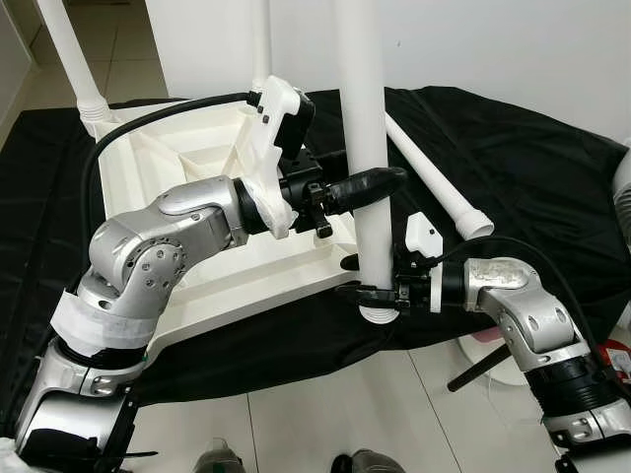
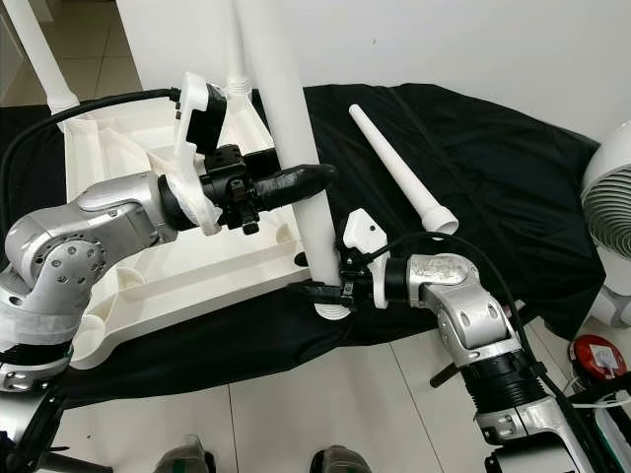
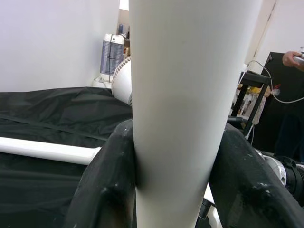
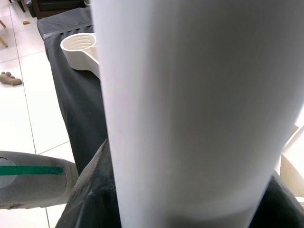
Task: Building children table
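A white table top (image 1: pixel 177 168) lies upside down on a black cloth (image 1: pixel 513 177). An upright white table leg (image 1: pixel 367 148) is held up at its near right corner. My left gripper (image 1: pixel 380 185) is shut on this leg at mid-height, its black fingers (image 3: pixel 109 190) on either side. My right gripper (image 1: pixel 370 293) is shut on the leg's lower end, just above its threaded base (image 1: pixel 378 313). A second leg (image 1: pixel 74 59) stands at the far left corner, a third (image 1: pixel 261 44) at the far right corner. A loose leg (image 1: pixel 439 182) lies on the cloth to the right.
A white fan (image 2: pixel 613 217) stands at the right edge. A red object (image 2: pixel 596 357) lies on the tiled floor near it. A white wall runs behind the cloth. In the left wrist view a person's hand (image 3: pixel 293 58) shows beside a black stand.
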You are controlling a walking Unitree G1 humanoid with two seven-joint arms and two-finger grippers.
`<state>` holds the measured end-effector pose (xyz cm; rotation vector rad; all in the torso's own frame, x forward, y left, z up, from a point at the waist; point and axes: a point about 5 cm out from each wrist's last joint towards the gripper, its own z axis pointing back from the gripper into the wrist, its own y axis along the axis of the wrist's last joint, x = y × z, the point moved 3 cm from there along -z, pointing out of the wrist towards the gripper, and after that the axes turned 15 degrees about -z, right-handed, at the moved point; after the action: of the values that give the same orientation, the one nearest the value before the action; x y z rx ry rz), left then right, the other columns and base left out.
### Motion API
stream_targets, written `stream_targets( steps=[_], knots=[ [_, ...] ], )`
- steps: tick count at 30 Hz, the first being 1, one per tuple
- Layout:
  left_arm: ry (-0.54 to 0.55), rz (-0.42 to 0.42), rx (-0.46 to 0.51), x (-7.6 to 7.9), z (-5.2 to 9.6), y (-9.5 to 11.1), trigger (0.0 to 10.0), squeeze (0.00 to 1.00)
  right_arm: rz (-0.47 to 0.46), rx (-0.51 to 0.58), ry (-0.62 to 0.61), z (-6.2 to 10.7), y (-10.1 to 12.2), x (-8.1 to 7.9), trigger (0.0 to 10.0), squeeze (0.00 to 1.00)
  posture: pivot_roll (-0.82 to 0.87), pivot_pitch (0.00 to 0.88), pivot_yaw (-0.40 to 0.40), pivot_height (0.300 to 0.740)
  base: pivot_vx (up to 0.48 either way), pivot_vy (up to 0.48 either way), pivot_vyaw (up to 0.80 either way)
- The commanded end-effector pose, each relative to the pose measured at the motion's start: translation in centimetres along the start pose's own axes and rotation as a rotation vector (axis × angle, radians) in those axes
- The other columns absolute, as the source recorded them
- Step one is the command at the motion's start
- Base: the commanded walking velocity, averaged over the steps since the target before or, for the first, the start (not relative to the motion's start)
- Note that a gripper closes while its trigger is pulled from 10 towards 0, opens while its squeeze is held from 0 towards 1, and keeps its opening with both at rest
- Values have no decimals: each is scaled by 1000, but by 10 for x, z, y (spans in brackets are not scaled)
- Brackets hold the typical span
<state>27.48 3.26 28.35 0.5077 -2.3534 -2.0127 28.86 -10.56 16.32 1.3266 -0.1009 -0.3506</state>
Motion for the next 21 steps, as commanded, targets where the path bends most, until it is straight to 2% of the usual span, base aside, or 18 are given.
stream_targets(
  steps=[1, 5, 6, 8, 9, 10, 11, 12, 14, 16, 17, 20, 21],
  knots=[
    [-448, -11, 145, 38, 3, 18, 0, 0, 13, 12, 5, 0, 6, 0, 10000, 0, 20, 0, -18, 740, 0, 0, 0],
    [-428, -12, 134, 36, 1, 17, 0, 0, 13, 22, -4, -1, 7, 1, 10000, 0, 18, 0, -18, 740, 0, 0, 0],
    [-409, -4, 111, 33, -2, 15, 10000, 0, 16, 39, -29, -1, 10, 5, 10000, 1000, 18, 0, -20, 740, 0, 0, 0],
    [-375, -9, 94, 28, -5, 14, 10000, 0, 23, 52, -66, 0, 14, 11, 10000, 1000, 18, 0, -21, 740, 0, 0, 0],
    [-322, -3, 74, 20, -10, 13, 10000, 0, 30, 66, -106, 0, 18, 17, 10000, 1000, 18, 0, -21, 740, 0, 0, 0],
    [-322, -3, 74, 20, -10, 13, 10000, 0, 30, 66, -106, 0, 18, 17, 10000, 1000, 18, 0, -21, 740, 0, 0, 0],
    [-276, 4, 57, 12, -13, 13, 10000, 0, 42, 78, -138, 1, 21, 22, 10000, 1000, 18, 0, -21, 740, 0, 0, 0],
    [-228, -10, 41, 4, -16, 16, 10000, 0, 60, 97, -182, 1, 27, 28, 10000, 0, 17, 0, -21, 740, 0, 0, 0],
    [-135, -60, 24, -10, -21, 25, 10000, 0, 80, 149, -291, 1, 40, 42, 10000, 0, 14, 0, -21, 740, 0, 0, 0],
    [-98, -74, 19, -15, -23, 29, 10000, 0, 84, 162, -332, 1, 44, 47, 10000, 0, 14, 0, -21, 740, 0, 0, 0],
    [-98, -74, 19, -15, -23, 29, 10000, 0, 84, 162, -332, 1, 44, 47, 10000, 0, 14, 0, -21, 740, 0, 0, 0],
    [83, -48, 14, -42, -34, 40, 10000, 0, 112, 229, -459, 2, 59, 60, 10000, 0, 13, 0, -18, 740, 0, 0, 0],
    [83, -48, 14, -42, -34, 40, 10000, 0, 112, 229, -459, 2, 59, 60, 10000, 0, 13, 0, -18, 740, 0, 0, 0]
  ],
)
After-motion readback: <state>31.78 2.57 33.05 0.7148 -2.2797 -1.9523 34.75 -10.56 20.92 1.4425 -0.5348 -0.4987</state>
